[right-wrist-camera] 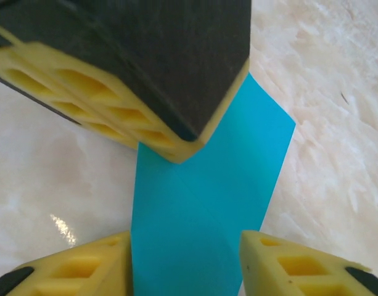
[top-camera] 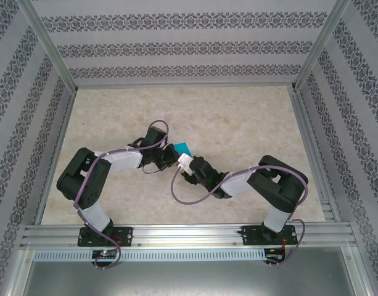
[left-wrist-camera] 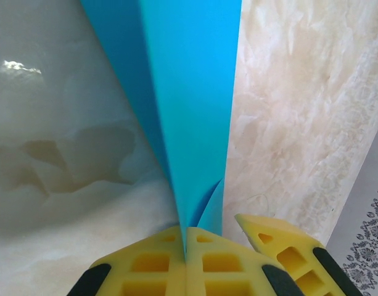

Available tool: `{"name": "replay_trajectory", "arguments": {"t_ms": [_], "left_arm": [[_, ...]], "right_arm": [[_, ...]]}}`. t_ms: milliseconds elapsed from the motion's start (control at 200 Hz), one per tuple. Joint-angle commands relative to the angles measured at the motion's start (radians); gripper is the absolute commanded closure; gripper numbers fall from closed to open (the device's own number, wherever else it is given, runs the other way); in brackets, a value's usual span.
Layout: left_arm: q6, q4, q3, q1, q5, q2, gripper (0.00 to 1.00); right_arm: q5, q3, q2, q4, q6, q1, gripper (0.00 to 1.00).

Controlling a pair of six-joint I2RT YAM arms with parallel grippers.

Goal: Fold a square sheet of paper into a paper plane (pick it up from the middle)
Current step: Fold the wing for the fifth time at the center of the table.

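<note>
Near edge: the two arm bases sit on a metal rail [top-camera: 189,229]. Both arms bend inward and meet over the middle of the desk [top-camera: 250,123].
Left pincer [left-wrist-camera: 185,237]: closed tight on the blue paper [left-wrist-camera: 192,92]. In its wrist view the two yellow fingers meet with no gap, and the paper rises out from between them.
Right pincer [right-wrist-camera: 185,246]: the jaws stand apart, with one finger at each long edge of the paper strip. If they press the edges or are just beside them, I cannot tell.
Paper position: between the two pincers, which face each other. It runs from the left pincer's tips out over the desk. One right finger [left-wrist-camera: 281,246] shows just beside the left fingers.
Paper shape: folded along its length, narrow at the left grip and wider farther away.
Hidden: from above, the wrists cover most of the paper and a small blue corner [top-camera: 182,147] shows. In the left wrist view its far end is cut off by the frame top. In the right wrist view the left pincer covers one upper part. It is hard to tell whether the paper rests on the desk or is lifted.
Far: patterned walls [top-camera: 176,49] close the desk.
</note>
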Motion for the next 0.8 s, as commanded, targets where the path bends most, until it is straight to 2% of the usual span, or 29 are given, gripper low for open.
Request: {"name": "replay_trajectory", "arguments": {"t_ms": [0,265,565,689,799], "left_arm": [[-0.017,-0.029,0.036,-0.014,0.003,-0.027,0.95],[-0.007,-0.058,0.054,-0.006,-0.001,-0.034,0.93],[-0.014,-0.061,0.053,-0.005,0.007,-0.03,0.94],[-0.016,-0.059,0.053,-0.005,0.009,-0.032,0.94],[-0.017,-0.064,0.056,-0.002,0.007,-0.036,0.92]], "right_arm": [[0.018,0.01,0.025,0.065,-0.02,0.011,0.59],[0.018,0.014,0.035,0.084,-0.023,0.01,0.69],[0.014,0.022,0.052,0.12,-0.012,-0.003,0.66],[-0.005,0.015,0.055,0.142,-0.002,-0.011,0.69],[-0.018,0.009,0.046,0.143,0.01,-0.019,0.78]]}}
